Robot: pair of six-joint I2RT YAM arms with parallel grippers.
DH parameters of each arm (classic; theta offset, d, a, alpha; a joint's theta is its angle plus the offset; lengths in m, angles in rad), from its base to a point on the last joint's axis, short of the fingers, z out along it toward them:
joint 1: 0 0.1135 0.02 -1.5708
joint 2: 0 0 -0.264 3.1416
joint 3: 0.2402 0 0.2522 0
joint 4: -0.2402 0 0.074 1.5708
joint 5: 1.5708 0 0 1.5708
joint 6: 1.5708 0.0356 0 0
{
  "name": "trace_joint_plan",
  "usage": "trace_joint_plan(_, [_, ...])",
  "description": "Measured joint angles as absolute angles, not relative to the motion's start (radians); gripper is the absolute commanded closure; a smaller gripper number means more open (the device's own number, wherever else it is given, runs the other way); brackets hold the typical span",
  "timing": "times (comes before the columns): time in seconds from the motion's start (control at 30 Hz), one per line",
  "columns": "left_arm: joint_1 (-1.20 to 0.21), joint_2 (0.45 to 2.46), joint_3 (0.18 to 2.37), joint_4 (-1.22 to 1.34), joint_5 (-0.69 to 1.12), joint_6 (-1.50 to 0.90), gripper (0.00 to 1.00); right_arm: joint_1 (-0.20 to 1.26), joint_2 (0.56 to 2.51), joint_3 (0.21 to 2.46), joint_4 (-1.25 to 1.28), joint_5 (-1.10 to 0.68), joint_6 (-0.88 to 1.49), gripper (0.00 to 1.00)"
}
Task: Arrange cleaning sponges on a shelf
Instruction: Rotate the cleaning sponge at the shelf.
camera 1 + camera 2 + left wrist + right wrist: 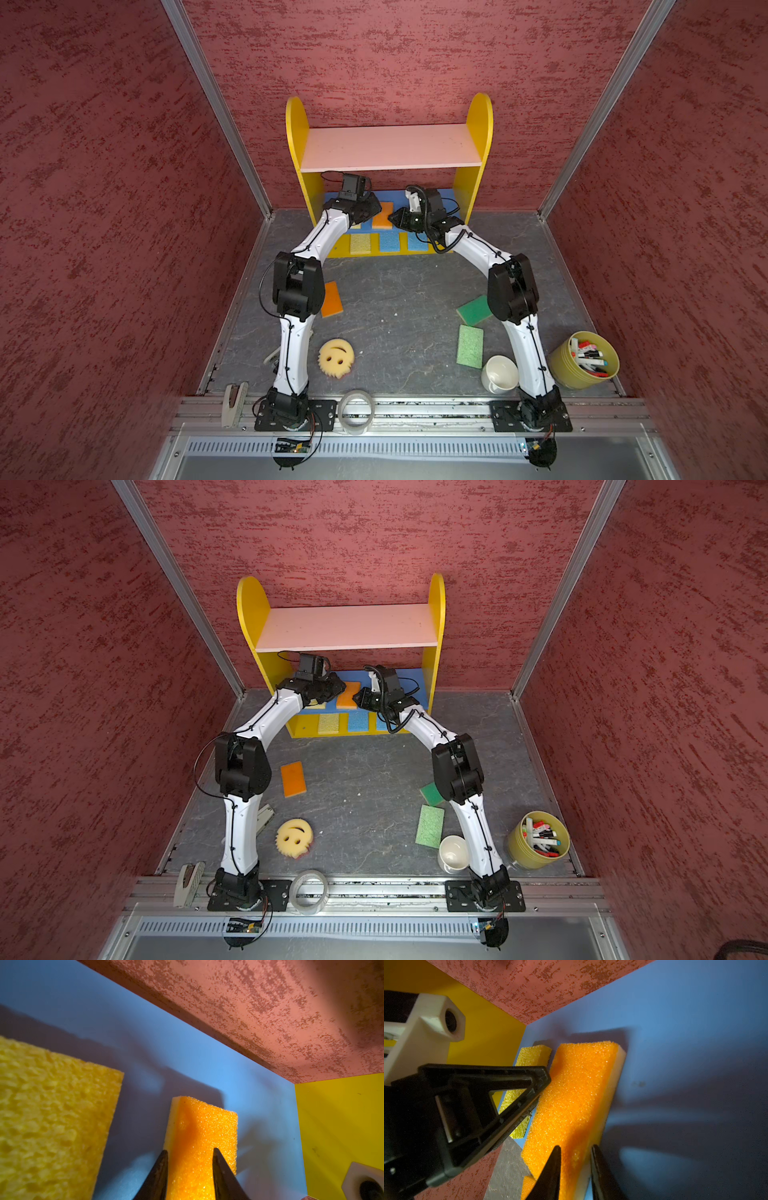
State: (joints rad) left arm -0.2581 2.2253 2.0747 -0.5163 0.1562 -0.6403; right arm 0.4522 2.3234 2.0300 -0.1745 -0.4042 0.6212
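Note:
Both grippers are beside one orange sponge [382, 215] on the blue middle board [187, 1053] of the shelf [390, 147]. My left gripper [190, 1152] is part open at its left side and my right gripper [575, 1148] is part open at its right side. A yellow sponge [52, 1115] lies beside it on the same board. The yellow base carries a yellow sponge [360, 243] and two blue ones [389, 241]. On the table lie another orange sponge [331, 299], two green sponges [470, 346] and the smiley sponge [336, 357].
A white mug [498, 374] stands beside the right arm's base, with a yellow cup of markers [584, 359] further right. A clear tape ring [356, 411] lies on the front rail. The pink top board hangs just above both wrists. Red walls enclose the table.

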Motion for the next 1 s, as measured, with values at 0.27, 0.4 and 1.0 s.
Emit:
trace_joint_plan(0.27, [-0.258,2.225,2.075,-0.516,0.157,-0.643,0.64,0.450,2.327,2.040,-0.174,-0.404,0.622,0.73])
trace_joint_plan(0.4, [-0.258,2.225,2.075,-0.516,0.157,-0.644,0.64,0.447,2.331,2.054,-0.175,-0.404,0.622,0.73])
trace_joint_plan(1.0, [-0.258,2.225,2.060,-0.513,0.156,-0.645,0.64,0.441,2.387,2.121,-0.177,-0.405,0.628,0.73])
